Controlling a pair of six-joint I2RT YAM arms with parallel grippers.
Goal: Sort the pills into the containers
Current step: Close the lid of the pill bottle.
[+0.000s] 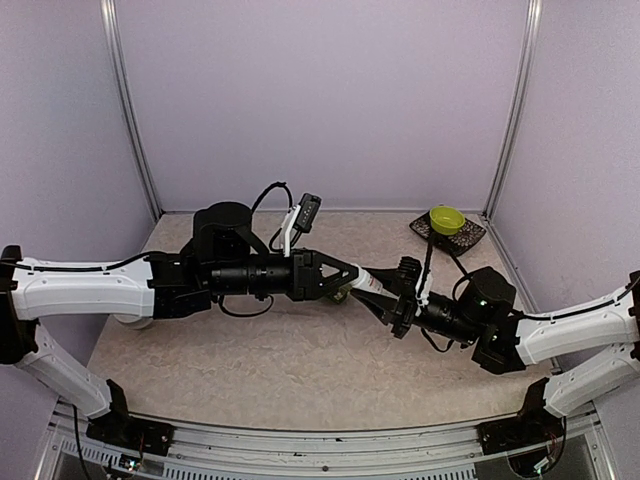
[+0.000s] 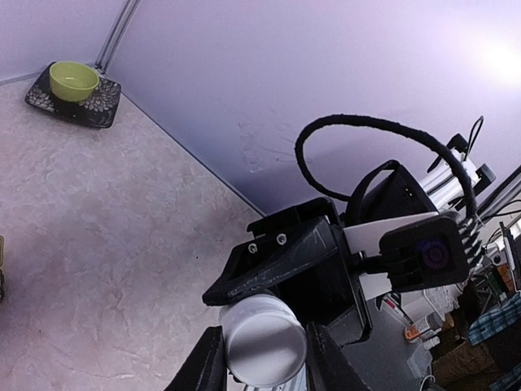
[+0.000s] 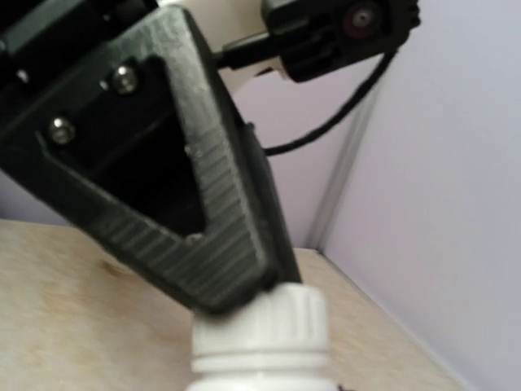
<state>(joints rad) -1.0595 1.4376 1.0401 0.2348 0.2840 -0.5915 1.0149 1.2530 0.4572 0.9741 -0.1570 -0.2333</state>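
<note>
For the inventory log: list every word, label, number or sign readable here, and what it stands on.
No readable text in any view.
white bottle: plain where visible, no label.
dark tray under the yellow-green bowl: pale flower pattern, not writing.
clutter at the left wrist view's right edge: too blurred to read.

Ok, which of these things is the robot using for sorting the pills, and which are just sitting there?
For the job:
- white plastic pill bottle with a ribbed cap
- left gripper and right gripper, both clamped on that bottle

Just lying about:
- yellow-green round bowl
- dark patterned square plate under the bowl, in the far corner
</note>
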